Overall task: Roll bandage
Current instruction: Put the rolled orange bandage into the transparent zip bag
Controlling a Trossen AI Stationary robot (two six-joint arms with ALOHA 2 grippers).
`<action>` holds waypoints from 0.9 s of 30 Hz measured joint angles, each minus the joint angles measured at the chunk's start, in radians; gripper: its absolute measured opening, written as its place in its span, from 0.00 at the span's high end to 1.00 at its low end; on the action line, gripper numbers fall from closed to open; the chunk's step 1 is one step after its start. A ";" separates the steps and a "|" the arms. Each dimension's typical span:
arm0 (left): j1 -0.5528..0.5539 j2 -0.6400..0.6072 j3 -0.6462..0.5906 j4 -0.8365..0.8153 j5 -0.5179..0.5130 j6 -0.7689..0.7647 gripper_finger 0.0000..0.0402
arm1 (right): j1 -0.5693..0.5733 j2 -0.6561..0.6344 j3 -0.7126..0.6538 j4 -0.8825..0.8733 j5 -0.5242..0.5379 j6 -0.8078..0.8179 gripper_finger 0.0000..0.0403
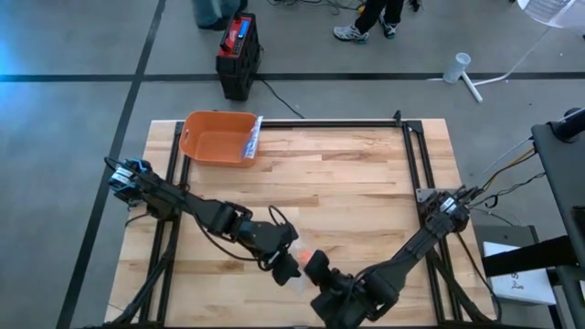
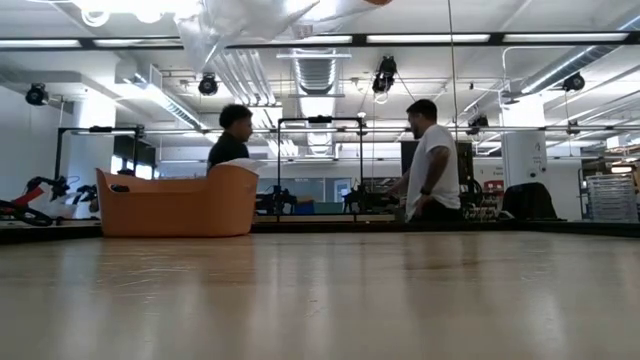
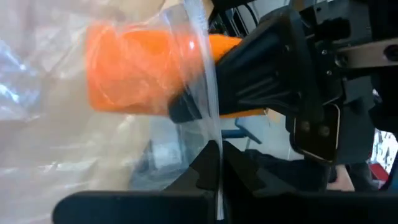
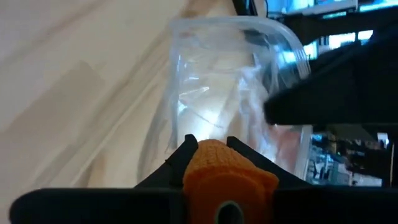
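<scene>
An orange rolled bandage [image 4: 222,169] sits between the fingers of my right gripper [image 1: 312,266], above the table's near middle. Just left of it my left gripper [image 1: 284,266] is shut on a clear plastic bag [image 3: 62,137]. The bag's open mouth [image 4: 230,37] faces the roll in the right wrist view. Through the film, the left wrist view shows the bandage [image 3: 134,74] with the right gripper's dark fingers [image 3: 261,74] on it. Both are raised: in the low view the bag [image 2: 235,25] shows only at the top edge. My left gripper pinches the bag's thin edge [image 3: 216,155] between its two shut fingers. The film rises from the pinch, and the rest billows loosely to one side, clear of the table. My right gripper pinches the bandage roll's two sides [image 4: 194,163], one finger on each. The roll's free end points at the bag's mouth, and it is lifted clear of the table.
An orange tub [image 1: 216,137] stands at the far left of the wooden table [image 1: 366,183], with a clear packet [image 1: 253,139] on its right rim. A black frame [image 1: 416,164] runs along the table's edges. People [image 2: 425,165] stand in the room beyond.
</scene>
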 joint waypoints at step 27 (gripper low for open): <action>-0.002 0.012 0.000 0.202 0.003 0.064 1.00 | 0.041 -0.063 0.000 0.045 0.029 0.107 0.54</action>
